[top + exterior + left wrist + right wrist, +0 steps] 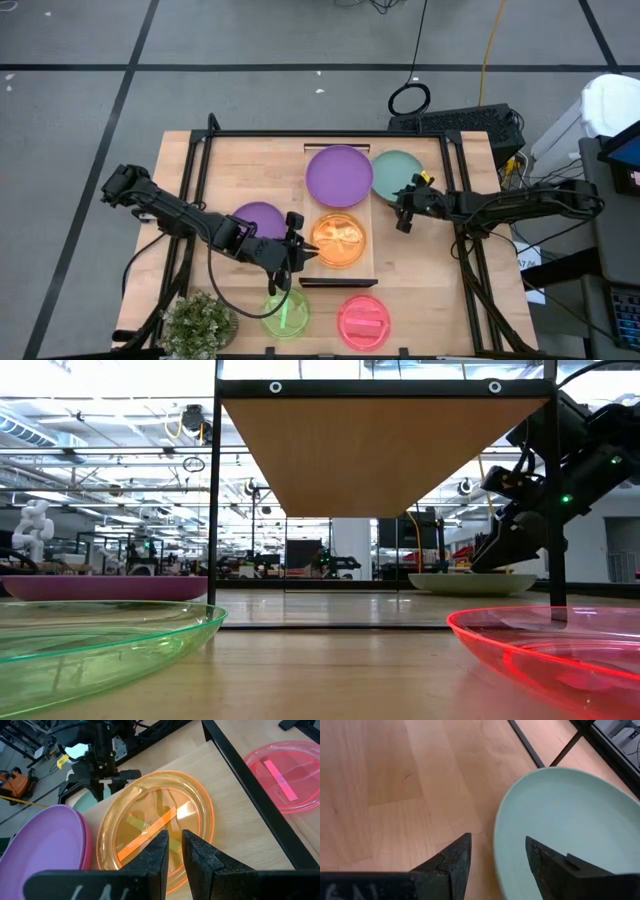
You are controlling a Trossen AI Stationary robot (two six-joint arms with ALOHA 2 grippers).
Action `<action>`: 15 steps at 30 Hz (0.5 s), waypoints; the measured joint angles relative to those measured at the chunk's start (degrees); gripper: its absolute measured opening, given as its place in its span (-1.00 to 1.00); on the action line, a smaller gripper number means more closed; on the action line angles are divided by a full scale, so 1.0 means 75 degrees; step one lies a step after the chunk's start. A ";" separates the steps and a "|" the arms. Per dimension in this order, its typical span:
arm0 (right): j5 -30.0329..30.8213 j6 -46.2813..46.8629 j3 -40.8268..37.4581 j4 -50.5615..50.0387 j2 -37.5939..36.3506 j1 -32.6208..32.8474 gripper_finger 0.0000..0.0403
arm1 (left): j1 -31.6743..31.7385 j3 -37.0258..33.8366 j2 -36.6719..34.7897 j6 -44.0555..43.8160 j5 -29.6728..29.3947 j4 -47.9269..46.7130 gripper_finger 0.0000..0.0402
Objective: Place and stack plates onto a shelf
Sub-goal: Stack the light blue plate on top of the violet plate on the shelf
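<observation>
Risk of a nudged orange plate [155, 827]: left hand's fingers just above its near rim, not holding it, plate lying flat on the shelf [350, 185] beside the purple plate [339, 175], liable to slip or knock that neighbour if released crooked. Right hand [495, 857] part open, low over the bench [395, 780], straddling the teal plate's [570, 825] rim (not yet gripping); could push it rather than lift. Green plate [286, 310] and pink-red plate [362, 322] waiting near the front edge.

Orange plate [157, 822] translucent glossy plastic; teal plate [570, 835] opaque, smooth, matt; tabletop [395, 785] light grained wood.
</observation>
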 joint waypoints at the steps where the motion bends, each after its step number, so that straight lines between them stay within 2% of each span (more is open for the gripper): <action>1: -0.0082 0.0001 0.0000 -0.0032 -0.0003 0.0000 -0.15 | 0.0000 0.0000 0.0000 0.0000 0.0000 0.0000 -0.70; 5: -0.0104 0.0006 0.0003 -0.0291 0.0081 -0.0003 -0.20 | 0.0000 0.0000 0.0000 0.0003 0.0000 0.0003 -0.70; 10: 0.0245 0.0059 0.0003 -0.0459 0.0383 -0.0006 -0.29 | 0.0000 0.0000 0.0000 0.0021 0.0003 0.0044 -0.70; 15: 0.0277 0.0041 0.0003 -0.0365 0.0494 -0.0006 -0.46 | -0.0001 0.0000 0.0000 0.0021 0.0003 0.0059 -0.70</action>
